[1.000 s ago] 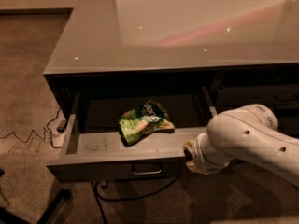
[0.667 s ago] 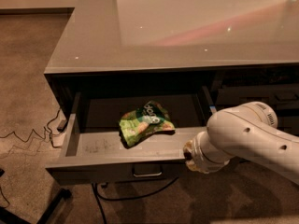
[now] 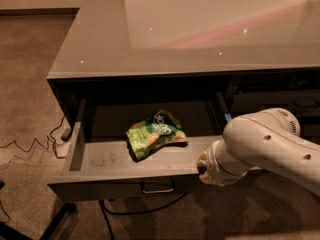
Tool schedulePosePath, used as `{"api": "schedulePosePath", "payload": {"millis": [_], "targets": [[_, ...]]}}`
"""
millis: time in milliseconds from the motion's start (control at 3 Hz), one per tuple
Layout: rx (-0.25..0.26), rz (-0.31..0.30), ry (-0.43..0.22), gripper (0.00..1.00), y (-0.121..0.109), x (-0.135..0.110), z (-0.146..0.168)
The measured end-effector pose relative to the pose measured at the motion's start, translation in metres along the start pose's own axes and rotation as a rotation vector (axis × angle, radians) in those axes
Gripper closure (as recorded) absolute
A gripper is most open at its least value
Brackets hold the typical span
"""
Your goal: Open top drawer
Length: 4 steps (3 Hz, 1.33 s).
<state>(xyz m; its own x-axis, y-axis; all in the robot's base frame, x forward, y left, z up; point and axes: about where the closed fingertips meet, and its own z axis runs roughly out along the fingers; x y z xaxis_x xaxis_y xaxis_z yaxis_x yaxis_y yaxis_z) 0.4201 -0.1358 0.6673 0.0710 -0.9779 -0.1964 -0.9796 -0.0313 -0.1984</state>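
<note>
Top drawer (image 3: 110,186) slid further toward camera, lying left-right; gripper (image 3: 205,166) at front, state unclear.

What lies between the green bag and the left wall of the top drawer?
Nothing: the camera view shows only bare tray floor there. The green bag lies near the middle of the top drawer; the gripper is at its front right edge.

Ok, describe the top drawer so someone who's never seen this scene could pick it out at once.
Start at the big grey countertop; right under its front edge, at the left, the top drawer stands pulled out. The gripper is at its front right rim. Unlike the shut dark drawers to its right, it lies open with a green snack bag in its light grey tray.
</note>
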Motion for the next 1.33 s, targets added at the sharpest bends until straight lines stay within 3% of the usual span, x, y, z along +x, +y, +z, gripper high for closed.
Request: {"api": "schedulePosePath", "payload": {"millis": [333,667,1333], "targets": [[0.062,0.045,-0.115,1.0,-0.013,-0.002,-0.005],[0.135,0.024,-0.239,1.0,-0.022,-0.011,-0.03],[0.285,-0.139,-0.388,1.0,-0.044,-0.037,-0.077]]}}
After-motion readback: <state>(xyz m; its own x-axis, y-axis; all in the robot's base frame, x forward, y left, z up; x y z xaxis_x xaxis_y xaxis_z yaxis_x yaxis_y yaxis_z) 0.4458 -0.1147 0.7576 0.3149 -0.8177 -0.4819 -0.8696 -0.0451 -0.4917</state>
